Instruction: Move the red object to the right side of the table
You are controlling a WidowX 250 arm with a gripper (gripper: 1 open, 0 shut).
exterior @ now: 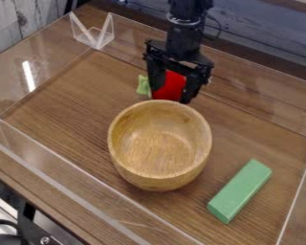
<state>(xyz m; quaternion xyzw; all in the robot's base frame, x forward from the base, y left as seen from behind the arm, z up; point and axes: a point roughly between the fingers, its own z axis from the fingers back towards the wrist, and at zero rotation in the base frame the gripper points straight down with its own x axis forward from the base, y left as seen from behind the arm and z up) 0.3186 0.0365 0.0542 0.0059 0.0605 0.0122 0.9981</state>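
The red object [172,84] is a small matte ball-shaped toy fruit with a green leafy bit on its left side, resting on the wood-grain table [66,105] just behind the wooden bowl. My gripper [175,86] points straight down and stands open, its two black fingers straddling the red object on the left and right. Whether the fingers touch it I cannot tell. The gripper body hides the top of the fruit.
A wooden bowl [160,144] sits in the middle of the table, just in front of the gripper. A green rectangular block [240,190] lies at the front right. Low clear acrylic walls [34,72] edge the tabletop; a clear stand [92,32] is at the back left.
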